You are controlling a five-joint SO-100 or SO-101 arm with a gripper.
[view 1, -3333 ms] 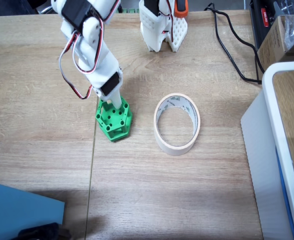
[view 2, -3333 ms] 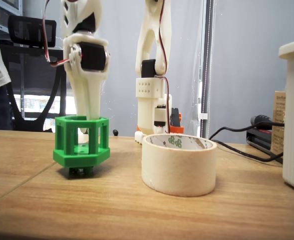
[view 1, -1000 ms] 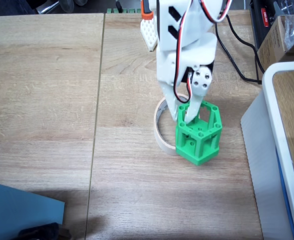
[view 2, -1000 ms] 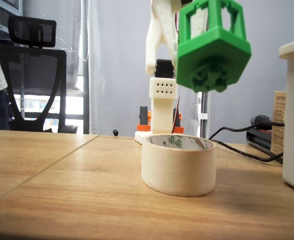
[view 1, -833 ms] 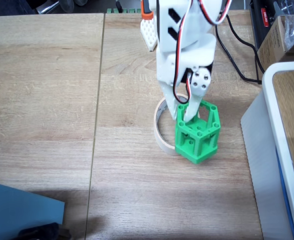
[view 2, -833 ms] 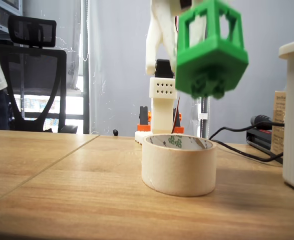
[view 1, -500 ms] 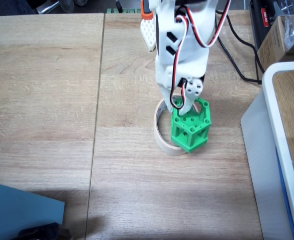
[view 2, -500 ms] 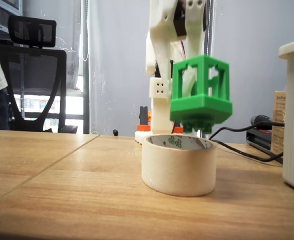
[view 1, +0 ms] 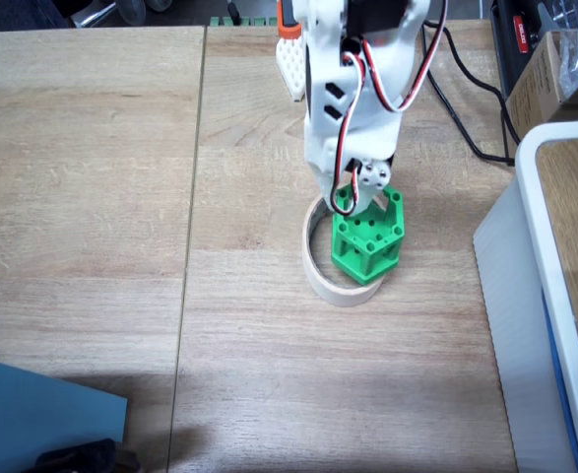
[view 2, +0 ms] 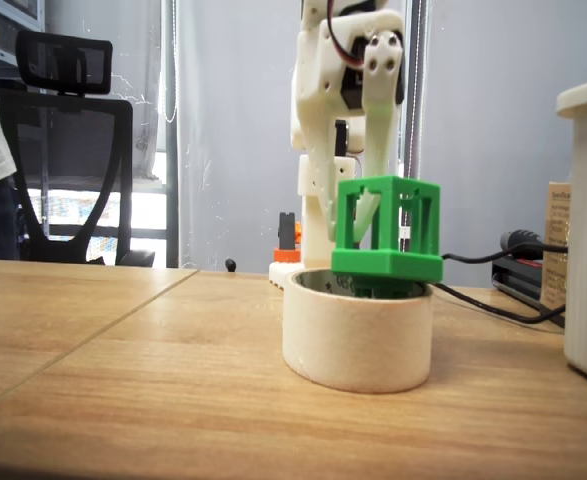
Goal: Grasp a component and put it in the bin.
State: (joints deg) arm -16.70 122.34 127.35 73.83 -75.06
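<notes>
Component (view 1: 367,239), a green open-framed plastic part, hung partly inside the bin (view 2: 357,340), its base at the tape ring's rim toward the right side in the low fixed view. It looked light, stiff and unlikely to crush. The gripper (view 2: 373,215) was clamped on one wall of the frame, a secure hold through the open top.

Low side view across wooden bench (view 2: 123,380). Green part (view 2: 387,232) clamped by white jaws reaching down through its open frame, its underside dipped just inside top of tape ring (view 2: 357,338), right of ring's centre. Black cable (view 2: 493,300) trailing right behind ring. Black chair (view 2: 68,160) at far left.
</notes>
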